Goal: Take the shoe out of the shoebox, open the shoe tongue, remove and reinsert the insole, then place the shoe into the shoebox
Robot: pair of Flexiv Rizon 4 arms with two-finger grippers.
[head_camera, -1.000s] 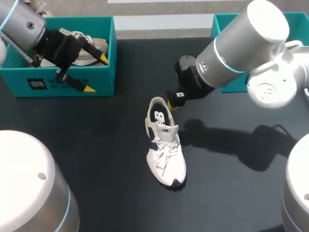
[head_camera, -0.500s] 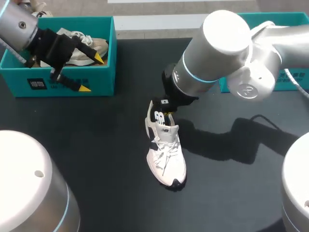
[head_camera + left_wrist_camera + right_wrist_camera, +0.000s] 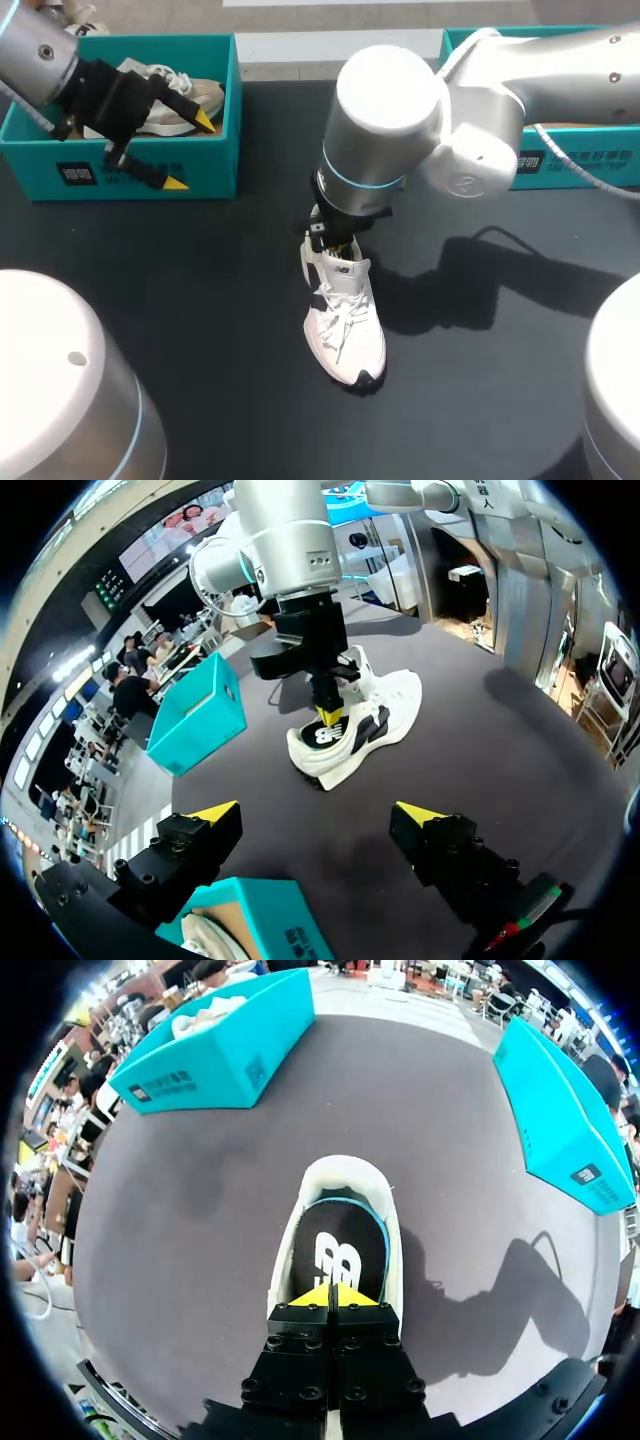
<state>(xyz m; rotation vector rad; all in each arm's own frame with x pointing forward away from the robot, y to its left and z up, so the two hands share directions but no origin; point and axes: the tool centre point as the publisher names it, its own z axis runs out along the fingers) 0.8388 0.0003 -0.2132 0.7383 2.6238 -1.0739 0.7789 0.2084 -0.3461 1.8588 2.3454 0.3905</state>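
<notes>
1. There were two sneakers: one white sneaker [image 3: 345, 325] on the table and one pale sneaker [image 3: 175, 95] inside a box.
2. There were two teal shoeboxes on the table: the left shoebox [image 3: 205, 165] and the right shoebox [image 3: 610, 165].
3. One dark insole [image 3: 335, 1250] showed inside the white sneaker.
4. Two robot arms reached over the table: one left arm [image 3: 40, 50] and one right arm [image 3: 385, 120].
5. There were two grippers, the left gripper [image 3: 318, 812] and the right gripper [image 3: 331, 1296]. Each had two yellow fingertips [image 3: 215, 811], four in all.
6. There was one black table [image 3: 200, 300].
</notes>
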